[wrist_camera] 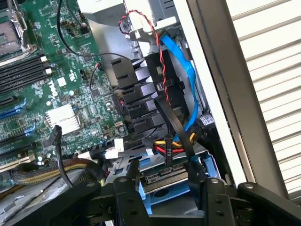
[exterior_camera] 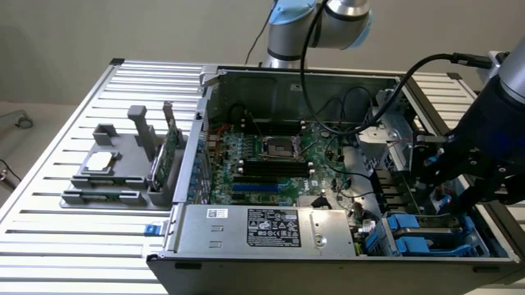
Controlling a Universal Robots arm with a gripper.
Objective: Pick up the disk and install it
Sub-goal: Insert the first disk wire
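Slatted metal table (exterior_camera: 49, 239); one open computer case (exterior_camera: 328, 273); one disk (wrist_camera: 164, 186) in the drive bay, grip cannot tell.

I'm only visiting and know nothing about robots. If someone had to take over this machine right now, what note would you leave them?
Gripper: about level with the computer case's rim, just above the disk. I cannot tell whether it grips it.
Disk: lying in the drive bay, on the exterior view's right, with its blue frame showing.
Done: the disk is at its bay, not out on the table.
Left: full seating is not confirmed, and the gripper is not yet clear of the case.
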